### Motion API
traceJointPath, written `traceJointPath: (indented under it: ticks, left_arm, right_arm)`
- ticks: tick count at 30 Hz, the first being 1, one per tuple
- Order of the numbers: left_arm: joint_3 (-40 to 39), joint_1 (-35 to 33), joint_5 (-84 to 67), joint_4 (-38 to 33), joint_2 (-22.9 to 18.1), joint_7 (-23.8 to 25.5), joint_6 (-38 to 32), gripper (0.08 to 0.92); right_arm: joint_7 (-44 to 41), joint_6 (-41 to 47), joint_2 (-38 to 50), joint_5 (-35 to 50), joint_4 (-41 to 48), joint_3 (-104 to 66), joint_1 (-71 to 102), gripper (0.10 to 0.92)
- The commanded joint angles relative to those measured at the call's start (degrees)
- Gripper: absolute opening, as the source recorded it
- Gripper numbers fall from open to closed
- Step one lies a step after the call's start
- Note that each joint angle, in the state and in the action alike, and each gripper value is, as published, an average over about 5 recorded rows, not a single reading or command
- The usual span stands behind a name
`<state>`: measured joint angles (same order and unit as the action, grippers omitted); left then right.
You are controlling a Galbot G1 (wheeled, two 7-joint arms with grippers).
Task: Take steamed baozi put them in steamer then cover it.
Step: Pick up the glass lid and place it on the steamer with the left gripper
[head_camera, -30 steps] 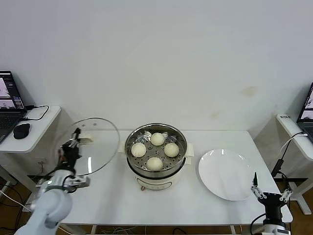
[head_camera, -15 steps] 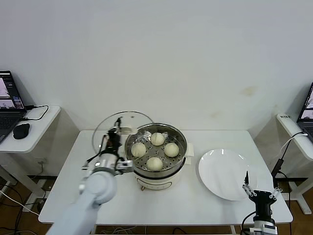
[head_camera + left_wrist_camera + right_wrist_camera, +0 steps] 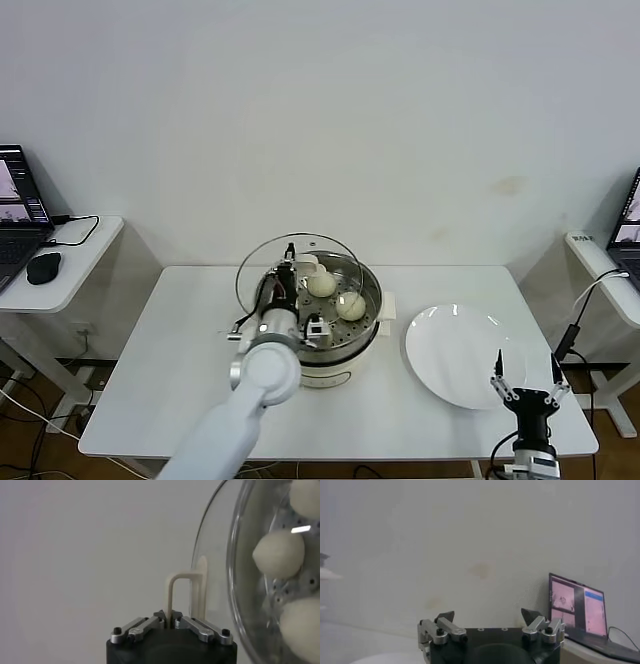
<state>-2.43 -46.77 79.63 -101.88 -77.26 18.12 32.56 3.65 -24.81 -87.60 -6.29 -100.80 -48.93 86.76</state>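
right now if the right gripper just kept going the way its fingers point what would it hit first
Nothing nearby, as far as shown. The right gripper is open and points up and away at the bare back wall. The laptop sits off to one side, outside that line. Depth is unclear.

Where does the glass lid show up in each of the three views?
Head view: glass lid, centre, tilted over the steamer, held by the left tool.
Left wrist view: right side, its cream handle clamped in the tool.
Right wrist view: not in it.
Shared landmark: the steamed baozi behind the glass.
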Motion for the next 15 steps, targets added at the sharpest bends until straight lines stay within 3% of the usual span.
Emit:
traceJointPath:
  ticks: [1,15]
  left_arm:
    - [-2.11,1.38,4.69,4.37,-5.38,1.89,1.0,0.144]
    - [-1.2,-0.87,6.77,5.46,-6.75,1.38,0.15,0.144]
  right_arm:
    - [0.18,-0.12,-0.12,-0.54,0.28,0.13,-0.25,0.823]
    - [0.06,-0.19,0.22,-0.07,0.54,0.48,-0.13,0.823]
